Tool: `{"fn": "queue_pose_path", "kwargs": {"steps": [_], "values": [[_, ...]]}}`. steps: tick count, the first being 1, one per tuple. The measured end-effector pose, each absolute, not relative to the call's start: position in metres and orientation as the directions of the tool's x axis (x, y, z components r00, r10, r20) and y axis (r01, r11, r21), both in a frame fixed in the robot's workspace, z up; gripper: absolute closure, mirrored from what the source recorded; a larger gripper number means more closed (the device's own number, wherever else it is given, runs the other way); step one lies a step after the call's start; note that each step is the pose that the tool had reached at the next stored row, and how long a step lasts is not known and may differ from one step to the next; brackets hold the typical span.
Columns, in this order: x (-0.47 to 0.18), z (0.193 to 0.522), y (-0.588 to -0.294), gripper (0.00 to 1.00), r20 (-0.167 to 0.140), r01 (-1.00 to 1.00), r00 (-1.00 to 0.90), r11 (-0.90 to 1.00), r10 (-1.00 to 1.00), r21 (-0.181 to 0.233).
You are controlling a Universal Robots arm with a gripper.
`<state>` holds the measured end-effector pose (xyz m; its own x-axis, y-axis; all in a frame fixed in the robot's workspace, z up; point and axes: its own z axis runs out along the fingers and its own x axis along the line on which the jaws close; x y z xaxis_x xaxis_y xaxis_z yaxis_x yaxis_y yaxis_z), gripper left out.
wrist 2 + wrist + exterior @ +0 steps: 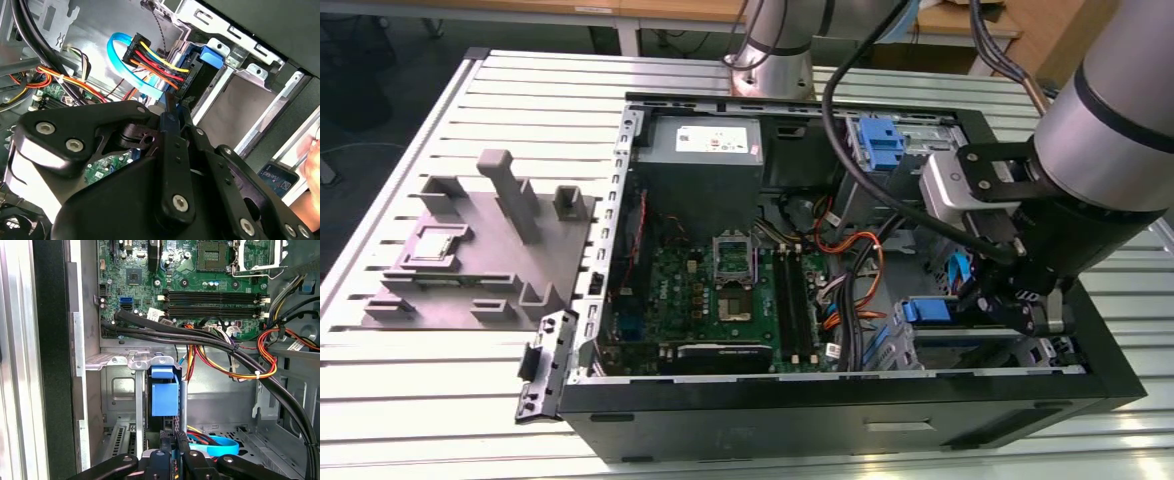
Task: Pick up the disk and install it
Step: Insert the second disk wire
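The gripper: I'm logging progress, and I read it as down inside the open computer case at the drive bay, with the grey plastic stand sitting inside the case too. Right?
Only the last part is wrong. The gripper is down inside the open computer case at the drive bay, but the grey plastic stand sits outside the case on the slatted table, on the exterior view's left.

Open PC case (854,395) w/ green mobo (720,290); grey stand (487,250) beside it on slatted table (427,400).
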<state>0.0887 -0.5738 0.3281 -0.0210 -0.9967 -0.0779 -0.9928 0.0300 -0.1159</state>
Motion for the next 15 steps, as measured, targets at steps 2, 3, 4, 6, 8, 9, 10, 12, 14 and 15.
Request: {"fn": "queue_pose_path", "kwargs": {"steps": [2, 3, 4, 6, 8, 9, 10, 12, 14, 15], "values": [[0.089, 0.328, -0.574, 0.83, -0.078, -0.993, -0.021, 0.03, -0.997, -0.116], [0.089, 0.328, -0.574, 0.83, -0.078, -0.993, -0.021, 0.03, -0.997, -0.116], [0.089, 0.329, -0.574, 0.83, -0.078, -0.993, -0.021, 0.03, -0.997, -0.116], [0.089, 0.334, -0.574, 0.76, -0.078, -0.993, -0.021, 0.03, -0.997, -0.116], [0.089, 0.343, -0.574, 0.76, -0.078, -0.993, -0.021, 0.03, -0.997, -0.115], [0.089, 0.346, -0.574, 0.76, -0.078, -0.993, -0.021, 0.03, -0.997, -0.114], [0.089, 0.347, -0.574, 0.76, -0.078, -0.993, -0.021, 0.03, -0.997, -0.113], [0.089, 0.347, -0.574, 0.85, -0.078, -0.993, -0.021, 0.03, -0.997, -0.113], [0.089, 0.347, -0.574, 0.9, -0.078, -0.993, -0.021, 0.03, -0.997, -0.113], [0.089, 0.348, -0.574, 0.9, -0.078, -0.993, -0.021, 0.03, -0.997, -0.113]]}}
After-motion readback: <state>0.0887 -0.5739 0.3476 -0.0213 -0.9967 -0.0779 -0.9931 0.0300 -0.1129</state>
